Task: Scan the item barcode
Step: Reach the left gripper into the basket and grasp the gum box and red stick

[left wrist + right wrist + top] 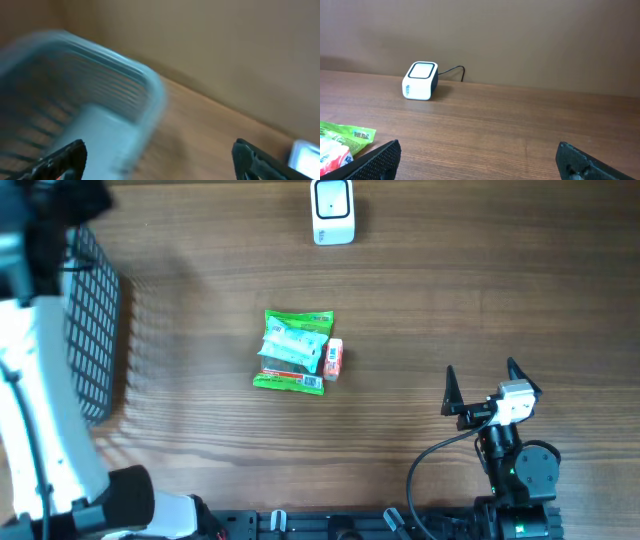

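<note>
**Left gripper (160, 150) and right gripper (479, 150) both gape**

Left fingers stand wide apart by the basket (125, 75), in a blurred view. Right fingers are spread, empty. The packet (293, 351) lies mid-table (470, 280), a red pack (333, 359) touching it, well short of the scanner (332, 211).

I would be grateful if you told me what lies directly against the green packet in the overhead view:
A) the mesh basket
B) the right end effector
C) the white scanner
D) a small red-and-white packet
D: the small red-and-white packet sits against one side of the green packet, while the scanner stands well apart from both.
</note>
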`<control>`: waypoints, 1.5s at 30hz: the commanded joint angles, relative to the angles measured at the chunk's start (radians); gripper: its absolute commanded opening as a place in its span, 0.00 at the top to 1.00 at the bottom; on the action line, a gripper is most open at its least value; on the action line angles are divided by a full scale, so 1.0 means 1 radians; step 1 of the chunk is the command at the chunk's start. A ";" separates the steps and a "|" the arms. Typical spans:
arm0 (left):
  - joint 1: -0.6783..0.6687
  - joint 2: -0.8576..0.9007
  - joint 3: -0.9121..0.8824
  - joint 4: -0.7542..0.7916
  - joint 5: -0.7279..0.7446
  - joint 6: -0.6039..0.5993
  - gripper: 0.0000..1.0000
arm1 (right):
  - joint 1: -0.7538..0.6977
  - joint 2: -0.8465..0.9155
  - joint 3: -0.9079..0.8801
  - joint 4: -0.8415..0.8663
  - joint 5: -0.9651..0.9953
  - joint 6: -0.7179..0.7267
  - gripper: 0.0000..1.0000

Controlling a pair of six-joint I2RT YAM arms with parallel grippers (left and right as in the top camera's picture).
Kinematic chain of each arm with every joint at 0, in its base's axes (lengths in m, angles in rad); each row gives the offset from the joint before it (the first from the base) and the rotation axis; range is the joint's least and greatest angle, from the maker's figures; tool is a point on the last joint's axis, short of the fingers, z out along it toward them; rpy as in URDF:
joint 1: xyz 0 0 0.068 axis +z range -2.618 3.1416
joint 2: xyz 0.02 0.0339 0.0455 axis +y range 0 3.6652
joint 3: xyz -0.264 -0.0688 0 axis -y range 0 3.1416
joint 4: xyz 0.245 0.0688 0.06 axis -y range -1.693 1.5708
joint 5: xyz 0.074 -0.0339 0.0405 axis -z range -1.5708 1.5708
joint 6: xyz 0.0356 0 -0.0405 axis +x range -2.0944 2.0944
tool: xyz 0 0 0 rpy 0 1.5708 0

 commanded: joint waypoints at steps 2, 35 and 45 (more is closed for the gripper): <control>0.211 0.040 0.014 -0.058 -0.082 0.153 0.04 | -0.006 -0.002 -0.001 0.003 0.006 -0.002 0.00; 0.655 0.362 -0.659 0.283 0.314 0.523 0.00 | -0.006 -0.002 -0.001 0.003 0.006 -0.002 0.00; 0.658 0.433 -0.659 0.317 0.314 0.523 0.08 | -0.006 -0.002 -0.001 0.003 0.006 -0.002 0.00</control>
